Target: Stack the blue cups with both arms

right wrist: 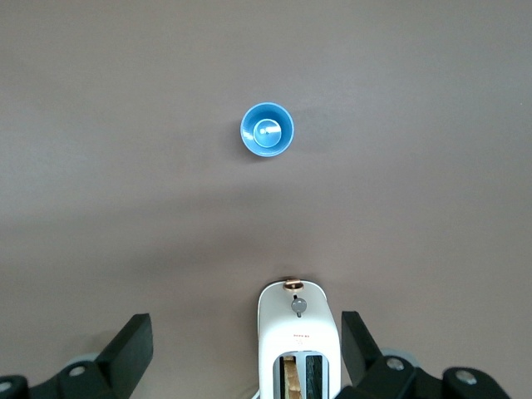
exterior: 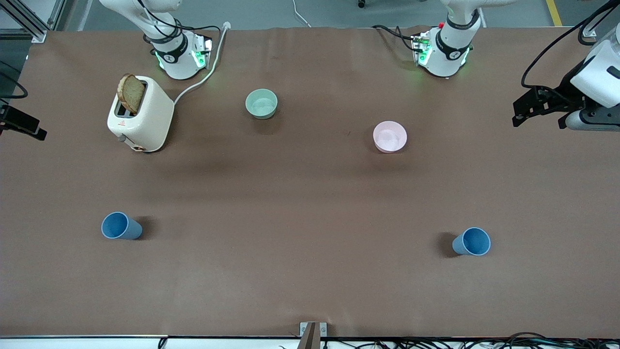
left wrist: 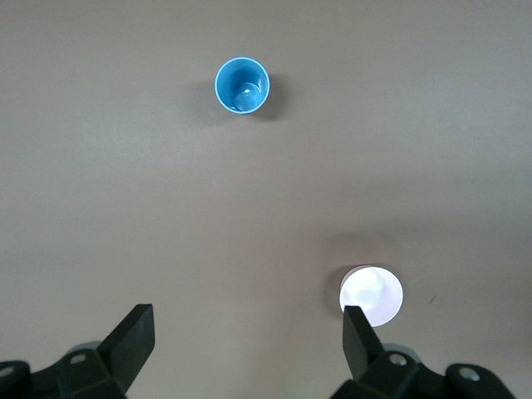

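You have both blue cups standing upright on the table, well apart, near the edge closest to the front camera: one cup toward the right arm's end, the other cup toward the left arm's end. The left gripper hangs high over the pink bowl, fingers spread wide, holding nothing. The right gripper hangs over the toaster, which has a bread slice in it; fingers likewise wide apart, empty. A green bowl sits between the bases.
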Controlling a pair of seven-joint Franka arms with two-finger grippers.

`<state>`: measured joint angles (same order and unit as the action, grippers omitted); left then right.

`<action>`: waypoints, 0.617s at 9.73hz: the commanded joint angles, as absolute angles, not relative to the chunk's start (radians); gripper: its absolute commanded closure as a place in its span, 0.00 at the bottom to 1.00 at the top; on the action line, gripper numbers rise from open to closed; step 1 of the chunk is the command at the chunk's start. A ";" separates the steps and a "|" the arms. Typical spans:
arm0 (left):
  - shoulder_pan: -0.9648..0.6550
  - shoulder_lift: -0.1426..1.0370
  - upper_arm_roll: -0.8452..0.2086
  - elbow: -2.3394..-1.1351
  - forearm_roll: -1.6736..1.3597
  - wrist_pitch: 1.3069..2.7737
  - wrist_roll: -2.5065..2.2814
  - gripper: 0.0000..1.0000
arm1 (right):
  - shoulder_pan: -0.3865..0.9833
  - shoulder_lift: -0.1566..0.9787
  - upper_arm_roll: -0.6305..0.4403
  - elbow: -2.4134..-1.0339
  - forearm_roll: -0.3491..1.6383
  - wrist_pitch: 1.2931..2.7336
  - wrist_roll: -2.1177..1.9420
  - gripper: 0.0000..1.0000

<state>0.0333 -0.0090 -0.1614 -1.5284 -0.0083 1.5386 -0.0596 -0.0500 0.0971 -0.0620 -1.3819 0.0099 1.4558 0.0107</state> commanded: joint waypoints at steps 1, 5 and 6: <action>0.041 0.006 -0.164 -1.536 -0.008 1.529 -0.061 0.00 | -0.048 0.109 -0.067 -1.361 0.021 1.454 0.014 0.00; 0.058 0.069 -0.150 -1.494 0.141 1.545 -0.044 0.00 | -0.051 0.113 -0.067 -1.362 0.023 1.460 0.003 0.00; 0.095 0.116 -0.152 -1.487 0.140 1.587 -0.044 0.00 | -0.049 0.139 -0.067 -1.362 0.021 1.474 0.003 0.00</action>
<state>0.0603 0.0239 -0.1466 -1.5024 0.1204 1.5537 -0.0590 -0.0500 0.1061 -0.0623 -1.3808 0.0130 1.4640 0.0106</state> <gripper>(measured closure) 0.000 0.000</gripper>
